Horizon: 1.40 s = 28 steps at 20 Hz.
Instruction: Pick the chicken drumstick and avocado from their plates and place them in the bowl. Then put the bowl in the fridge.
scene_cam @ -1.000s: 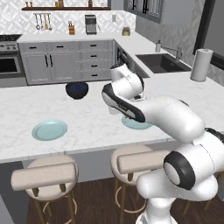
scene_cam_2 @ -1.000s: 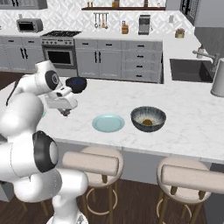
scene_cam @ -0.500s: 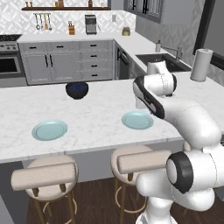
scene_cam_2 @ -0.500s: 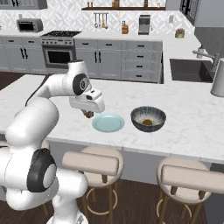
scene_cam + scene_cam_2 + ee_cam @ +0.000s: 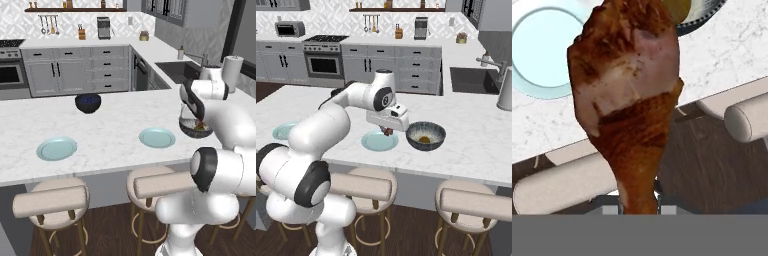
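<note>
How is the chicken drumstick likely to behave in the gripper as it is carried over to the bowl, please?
The chicken drumstick is pinched at its thin bone end, thick end outward, so it may swing or pivot. Its skin looks glossy, so it could slip. Dropped into the bowl, the rounded, tapered shape would likely roll against the avocado.

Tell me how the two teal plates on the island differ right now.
The near plate lies beside the ribbed bowl, with the gripper shut on the chicken drumstick hanging just above it; the far plate sits alone toward the other end of the island, nothing above it. In the right base view the arm hides the right part of the far plate, while the near plate is mostly visible. Both are flat, round, pale teal and bare of food.
</note>
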{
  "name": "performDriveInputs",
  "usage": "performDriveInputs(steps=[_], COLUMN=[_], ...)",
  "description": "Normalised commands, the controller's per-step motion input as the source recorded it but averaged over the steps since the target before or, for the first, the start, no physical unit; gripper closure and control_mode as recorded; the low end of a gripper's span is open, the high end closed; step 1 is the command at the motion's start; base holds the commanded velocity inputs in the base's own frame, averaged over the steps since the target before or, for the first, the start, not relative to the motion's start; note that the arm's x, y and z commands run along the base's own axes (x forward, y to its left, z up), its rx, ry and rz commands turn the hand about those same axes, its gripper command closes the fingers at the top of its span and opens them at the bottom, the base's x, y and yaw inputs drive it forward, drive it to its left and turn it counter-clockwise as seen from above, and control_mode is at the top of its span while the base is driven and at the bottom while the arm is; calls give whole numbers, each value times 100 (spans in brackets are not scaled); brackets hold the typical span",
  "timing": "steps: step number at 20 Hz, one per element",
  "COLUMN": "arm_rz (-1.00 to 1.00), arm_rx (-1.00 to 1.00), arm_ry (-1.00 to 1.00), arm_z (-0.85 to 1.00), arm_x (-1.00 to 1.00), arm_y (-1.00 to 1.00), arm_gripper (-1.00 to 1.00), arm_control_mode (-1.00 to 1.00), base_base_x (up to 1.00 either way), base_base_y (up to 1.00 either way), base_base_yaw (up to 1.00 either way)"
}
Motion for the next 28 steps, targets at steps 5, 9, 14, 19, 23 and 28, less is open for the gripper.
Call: performDriveInputs(steps=[5,9,14,19,23,28], arm_rz=[4,3,1,2,5,9], arm_rx=[7,3,1,0,2,2], arm_ry=[6,7,10,7,-2,-8], arm_z=[0,0,0,-19,-68,-72], arm_x=[70,78,75,51,27,27], arm_y=[-92,-47,-33,-21,-6,-2], arm_gripper=[100,100,100,100,100,100], arm_control_mode=[-100,-100,-100,-100,-100,-100], base_base_x=[0,0,0,0,0,0], base_base_y=[0,0,0,0,0,0], base_base_yaw=[0,0,0,0,0,0])
